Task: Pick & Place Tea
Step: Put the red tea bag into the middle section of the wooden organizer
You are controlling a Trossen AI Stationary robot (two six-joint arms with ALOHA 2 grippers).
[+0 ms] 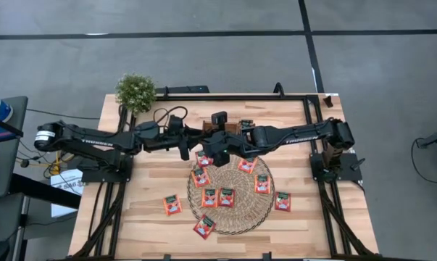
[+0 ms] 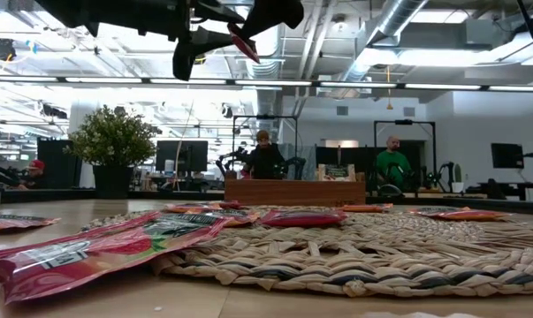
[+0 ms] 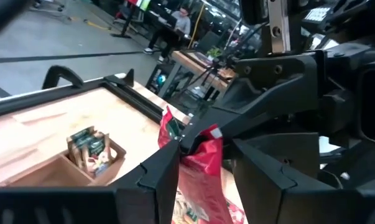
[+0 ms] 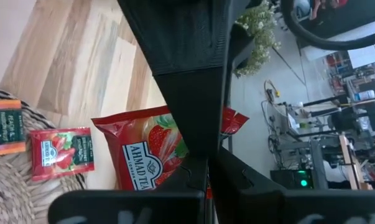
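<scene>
Above the far edge of the round straw mat (image 1: 236, 210), my right gripper (image 4: 207, 163) is shut on a red tea sachet (image 4: 143, 155). My left gripper (image 3: 206, 152) comes level from the table's left and is open, one finger on each side of the hanging sachet (image 3: 199, 180). In the low view both grippers show at the top, with the sachet (image 2: 244, 42) between them. Several more red sachets (image 1: 225, 196) lie flat on the mat, and two (image 1: 172, 205) (image 1: 282, 201) lie on the bare table beside it. My right gripper pinches the sachet between its two shut fingers (image 3: 196, 132), at an edge near its upper end (image 4: 178, 163). It comes slanting down from the table's right. The sachet hangs below the fingers, clear of the mat. Whether my left gripper's finger (image 3: 165, 165) touches the sachet's edge, I cannot tell.
A small wooden divided tray (image 1: 236, 127) holding some sachets (image 3: 87, 149) stands just beyond the mat at the far middle. A potted plant (image 1: 135, 90) sits at the far left corner. People sit at desks in the room behind.
</scene>
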